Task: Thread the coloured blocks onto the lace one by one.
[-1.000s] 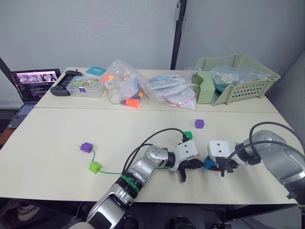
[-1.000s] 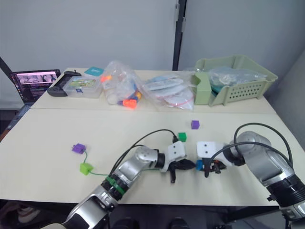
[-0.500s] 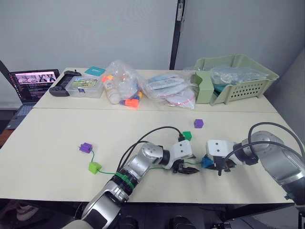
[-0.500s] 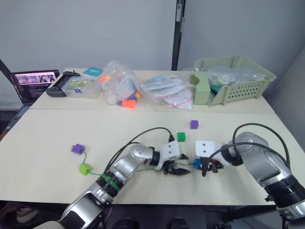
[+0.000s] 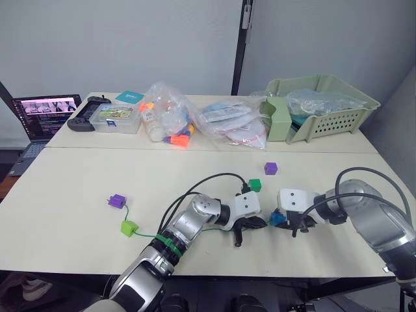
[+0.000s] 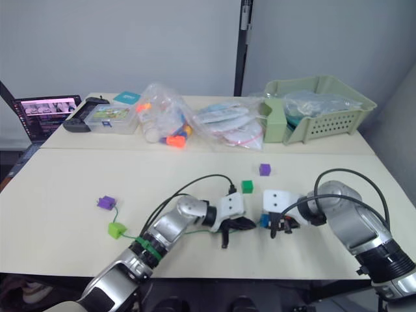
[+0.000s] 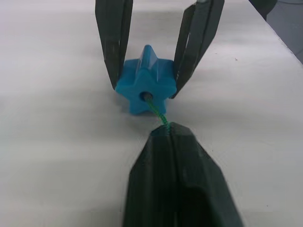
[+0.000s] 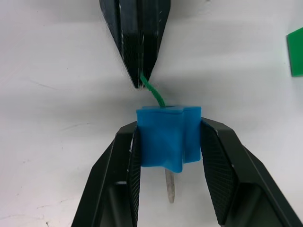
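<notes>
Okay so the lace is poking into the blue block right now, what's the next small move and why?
Probably the left gripper, shut on the lace, should push a little further toward the blue block. The right gripper clamps that block, the cord enters its hole, and a pale tip already shows on the far side, so feeding more would give something to pull.

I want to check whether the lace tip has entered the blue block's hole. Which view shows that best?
The left wrist view: the lace runs from the shut left gripper straight into the blue block's hole. The right wrist view shows a pale tip emerging behind it; the eye views show a small blue spot.
</notes>
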